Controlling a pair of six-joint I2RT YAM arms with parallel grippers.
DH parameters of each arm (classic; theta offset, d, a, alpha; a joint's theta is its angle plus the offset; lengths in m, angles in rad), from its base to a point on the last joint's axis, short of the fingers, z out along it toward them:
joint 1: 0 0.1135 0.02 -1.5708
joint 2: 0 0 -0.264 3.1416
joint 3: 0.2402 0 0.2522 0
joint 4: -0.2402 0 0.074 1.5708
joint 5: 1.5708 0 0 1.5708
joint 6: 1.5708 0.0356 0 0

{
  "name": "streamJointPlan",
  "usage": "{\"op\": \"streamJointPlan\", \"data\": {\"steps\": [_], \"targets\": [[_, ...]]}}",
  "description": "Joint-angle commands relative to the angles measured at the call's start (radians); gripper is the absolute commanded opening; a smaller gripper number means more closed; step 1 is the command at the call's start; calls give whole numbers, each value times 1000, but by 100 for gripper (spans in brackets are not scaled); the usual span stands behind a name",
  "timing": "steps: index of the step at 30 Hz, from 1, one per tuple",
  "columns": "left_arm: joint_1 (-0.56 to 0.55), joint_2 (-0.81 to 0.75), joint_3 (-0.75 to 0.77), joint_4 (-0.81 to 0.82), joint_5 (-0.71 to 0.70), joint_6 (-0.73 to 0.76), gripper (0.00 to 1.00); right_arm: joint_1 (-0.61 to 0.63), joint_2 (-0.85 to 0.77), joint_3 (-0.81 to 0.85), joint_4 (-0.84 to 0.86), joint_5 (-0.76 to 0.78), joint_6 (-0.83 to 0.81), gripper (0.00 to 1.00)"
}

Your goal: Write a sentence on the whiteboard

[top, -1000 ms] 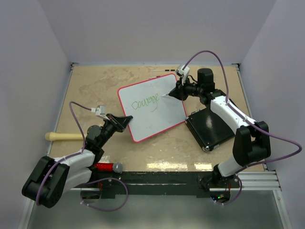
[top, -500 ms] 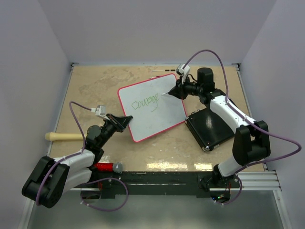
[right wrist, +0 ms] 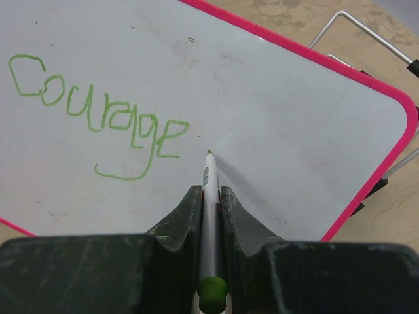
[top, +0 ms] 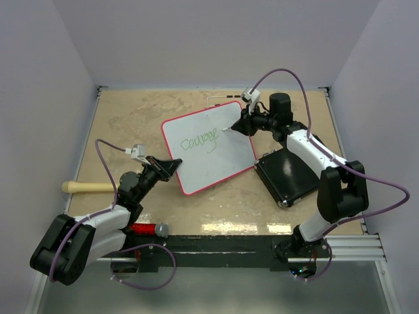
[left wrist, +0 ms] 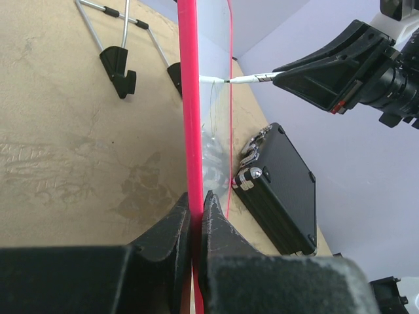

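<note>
My right end effector [right wrist: 209, 196] pinches a slim white marker [right wrist: 207, 171], tip just past green "Courage" [right wrist: 98, 114] on the red-rimmed glossy whiteboard [right wrist: 308, 124] whose edge my left end effector [left wrist: 195, 208] clamps

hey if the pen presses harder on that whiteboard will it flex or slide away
Probably stiff: the whiteboard edge looks straight in the left wrist view. Likely light, so it could slide, but the left hand pinches its red rim. Its glossy face may let the marker tip skid.
</note>
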Motion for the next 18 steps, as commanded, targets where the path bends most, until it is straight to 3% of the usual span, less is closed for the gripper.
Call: {"op": "streamJointPlan", "data": {"steps": [1, 11, 18], "targets": [[-10, 13, -13, -48, 72, 148, 0, -2, 0, 35, 28, 25, 9, 0], [-10, 12, -14, -48, 74, 148, 0, -5, -1, 46, 46, 186, 20, 0], [-10, 10, -17, -48, 72, 148, 0, -6, -12, 49, 49, 101, -2, 0]]}}
